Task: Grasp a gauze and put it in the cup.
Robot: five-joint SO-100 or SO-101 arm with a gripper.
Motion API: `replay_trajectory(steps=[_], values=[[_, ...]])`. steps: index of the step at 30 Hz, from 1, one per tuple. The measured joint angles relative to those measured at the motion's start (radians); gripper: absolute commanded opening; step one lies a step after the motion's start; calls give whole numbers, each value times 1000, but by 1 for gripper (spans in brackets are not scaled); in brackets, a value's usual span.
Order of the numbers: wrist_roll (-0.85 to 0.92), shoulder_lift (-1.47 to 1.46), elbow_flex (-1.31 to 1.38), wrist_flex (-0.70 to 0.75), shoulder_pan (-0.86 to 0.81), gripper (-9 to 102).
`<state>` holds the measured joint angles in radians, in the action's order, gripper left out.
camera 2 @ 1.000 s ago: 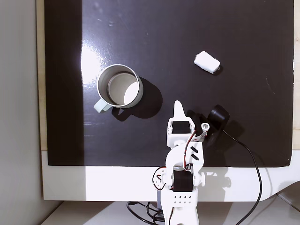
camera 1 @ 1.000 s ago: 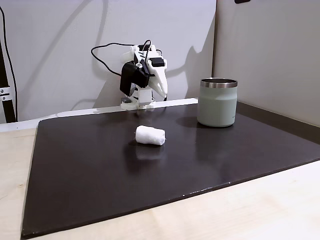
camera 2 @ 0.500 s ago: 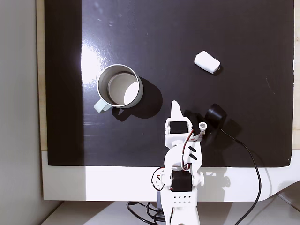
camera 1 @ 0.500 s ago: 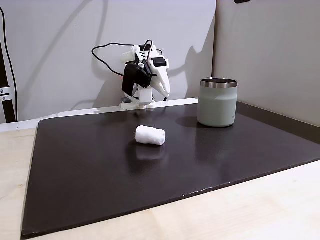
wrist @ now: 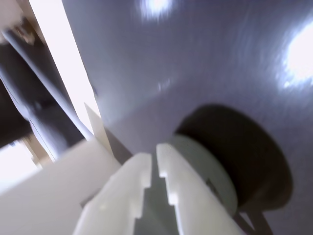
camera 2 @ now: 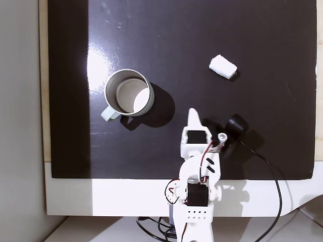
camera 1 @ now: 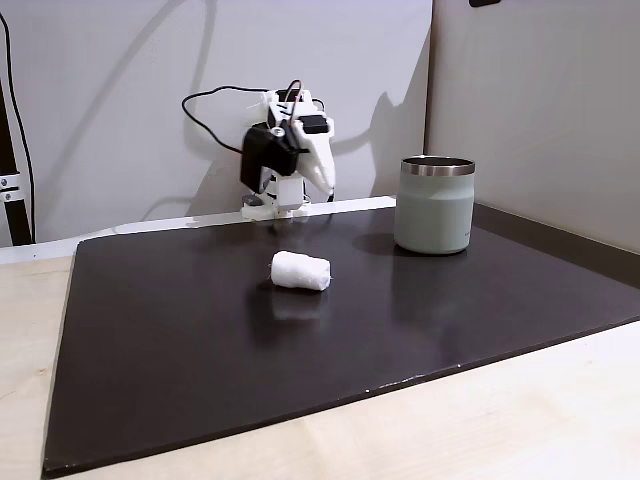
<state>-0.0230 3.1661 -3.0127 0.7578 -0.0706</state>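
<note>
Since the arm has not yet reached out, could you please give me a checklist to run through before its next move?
1. Gauze lies free on the dark mat, nothing touching it: ok.
2. Cup stands upright, mouth open, nothing seen inside from above: ok.
3. Gripper holds nothing: ok.
4. Jaws open enough for the roll: not ok; the wrist view shows them nearly together.
5. Path to the gauze is free; the cup stands off to the other side in the top-down fixed view: ok.
6. Gripper aimed at the gauze: not ok, it points between cup and gauze.

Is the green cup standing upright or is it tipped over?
Upright. In a fixed view the cup stands on its base on the dark mat, steel rim up; in another fixed view its round mouth faces up.
</note>
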Motion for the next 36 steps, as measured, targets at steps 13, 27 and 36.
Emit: replay_trajectory(steps=[13, 27, 36], values=[[-175, -419, 348, 63, -9, 1], [-348, -1081, 962, 215, -35, 27], [-425, -1390, 1186, 341, -109, 29]])
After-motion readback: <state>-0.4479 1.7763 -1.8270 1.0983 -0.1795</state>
